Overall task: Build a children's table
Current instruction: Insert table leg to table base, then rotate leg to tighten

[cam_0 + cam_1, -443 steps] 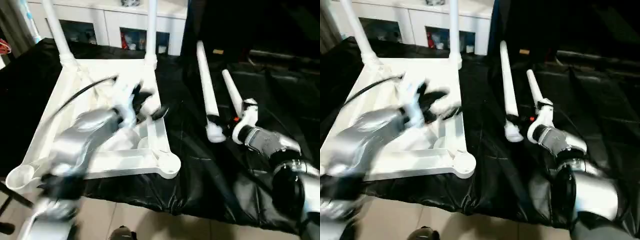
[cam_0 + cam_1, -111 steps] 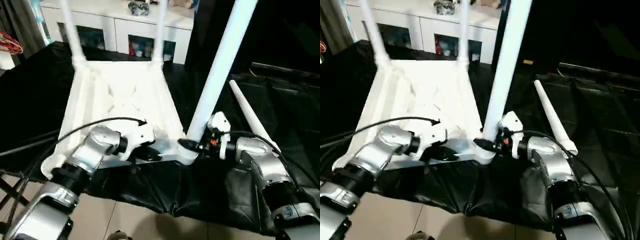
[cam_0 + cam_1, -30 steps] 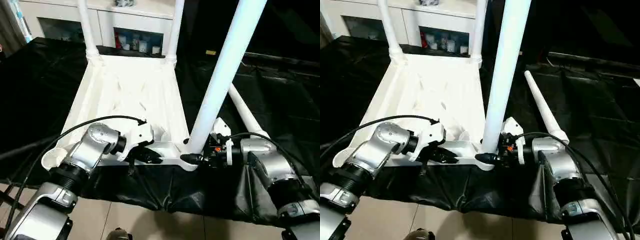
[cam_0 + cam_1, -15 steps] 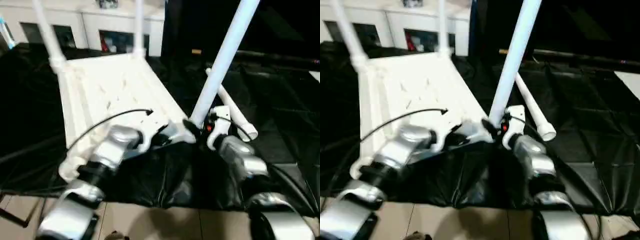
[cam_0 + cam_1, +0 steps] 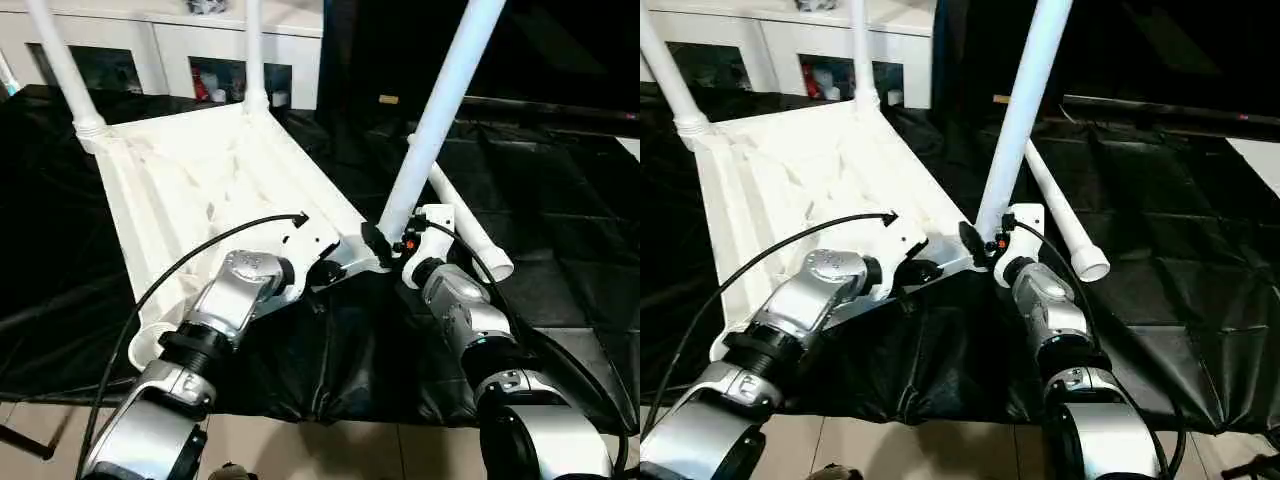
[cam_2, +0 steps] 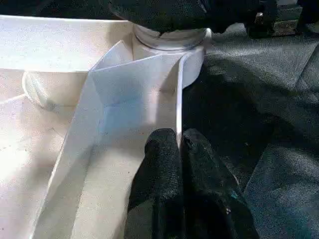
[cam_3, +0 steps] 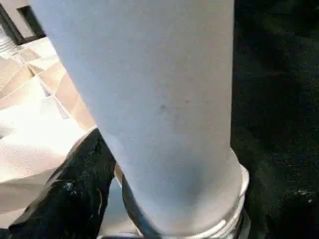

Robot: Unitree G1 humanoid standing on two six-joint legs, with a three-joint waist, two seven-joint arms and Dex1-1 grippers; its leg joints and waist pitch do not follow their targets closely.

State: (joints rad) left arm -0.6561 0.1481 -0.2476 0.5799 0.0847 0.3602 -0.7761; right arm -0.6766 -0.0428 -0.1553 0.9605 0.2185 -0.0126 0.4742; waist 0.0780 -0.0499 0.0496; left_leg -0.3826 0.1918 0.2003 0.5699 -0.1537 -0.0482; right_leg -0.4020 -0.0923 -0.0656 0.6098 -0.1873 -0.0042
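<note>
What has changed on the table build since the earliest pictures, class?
The right gripper has lifted one leg off the black sheet and stood it in the tabletop's near corner socket. The left gripper now pinches the tabletop's rim. The last leg stays lying down.

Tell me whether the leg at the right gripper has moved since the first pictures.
Yes. It lay flat on the black cloth beside the other leg; now this leg stands in the tabletop's near right corner socket.

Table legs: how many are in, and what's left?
Two far legs stand in the tabletop's corner sockets. The right gripper holds the third leg at the near socket while the left gripper pinches the rim. The fourth leg lies on the black sheet.
</note>
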